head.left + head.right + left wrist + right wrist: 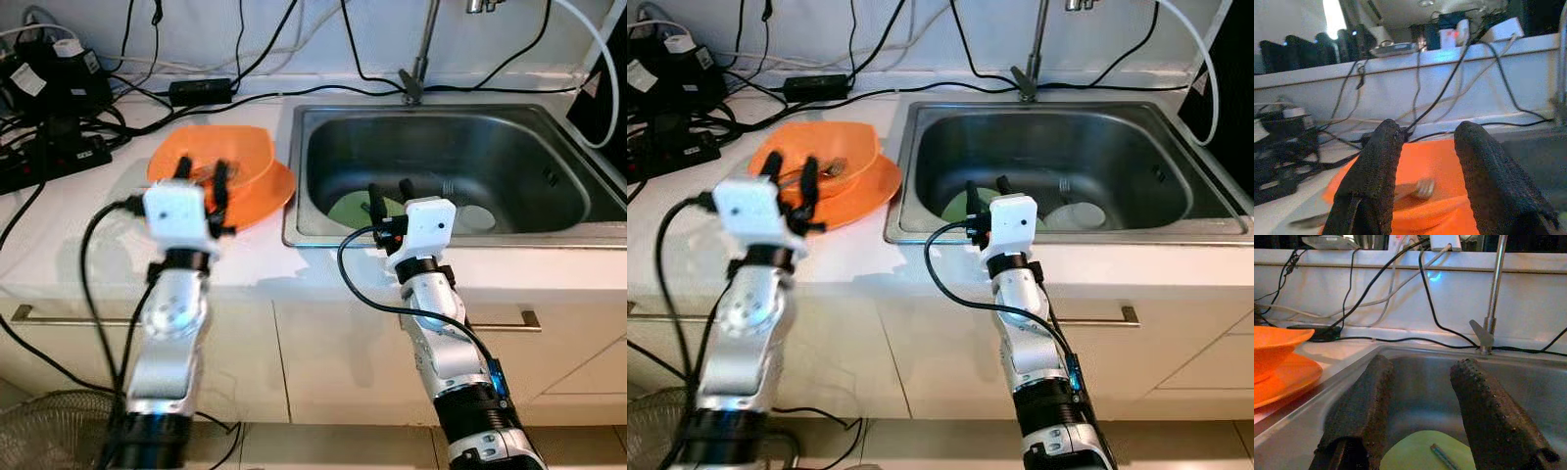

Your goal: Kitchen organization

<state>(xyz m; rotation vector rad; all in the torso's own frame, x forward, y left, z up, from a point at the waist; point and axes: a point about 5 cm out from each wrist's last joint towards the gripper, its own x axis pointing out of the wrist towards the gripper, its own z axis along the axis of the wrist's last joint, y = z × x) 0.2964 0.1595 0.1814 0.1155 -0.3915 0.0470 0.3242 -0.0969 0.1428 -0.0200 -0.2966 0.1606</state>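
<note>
An orange bowl (235, 152) sits on an orange plate (275, 191) on the white counter, left of the sink (509, 157). A metal fork (1417, 188) lies inside the bowl. My left gripper (203, 172) hovers open at the bowl's near rim, nothing between its fingers. My right gripper (390, 192) is open over the sink's front edge. Below it in the basin lie a green plate (348, 208) with a small utensil (1442, 455) on it and a white dish (477, 217).
A faucet (423, 49) rises behind the sink. Black cables, an adapter (201, 90) and power strips (49, 157) crowd the counter's back and left. A fan guard (49, 431) stands on the floor at lower left. Drawer fronts with handles run below the counter.
</note>
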